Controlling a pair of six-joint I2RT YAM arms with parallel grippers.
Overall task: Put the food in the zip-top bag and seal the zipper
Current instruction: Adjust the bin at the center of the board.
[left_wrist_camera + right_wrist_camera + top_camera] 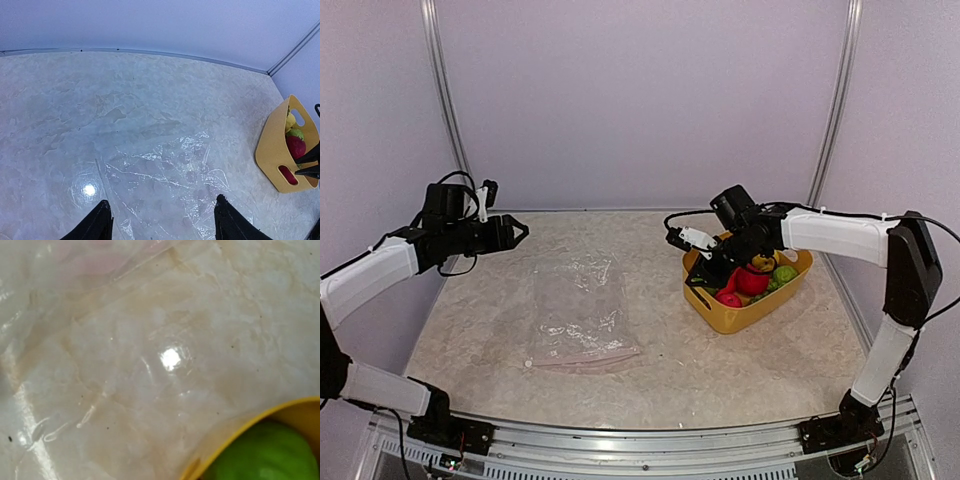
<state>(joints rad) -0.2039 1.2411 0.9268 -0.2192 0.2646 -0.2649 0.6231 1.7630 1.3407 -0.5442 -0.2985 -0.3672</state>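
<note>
Now bag (576, 312) looks thin, floppy, slippery; best pinch zipper (582, 360) edge at 6 o'clock. Left claw (516, 232) spread wide, holds nothing. Right claw (706, 274) by food (752, 281): grip unclear.

Bare table (670, 350) lies between the flat zip-top bag (578, 310) and yellow basket (745, 318) | right gripper (708, 272) crowds the basket's bag-side end, beside the food (752, 280) | left gripper (523, 232) hovers off the bag's far corner, well apart.

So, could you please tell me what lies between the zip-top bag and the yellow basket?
Nothing: only bare table separates the zip-top bag from the yellow basket, as the top external view shows.
</note>
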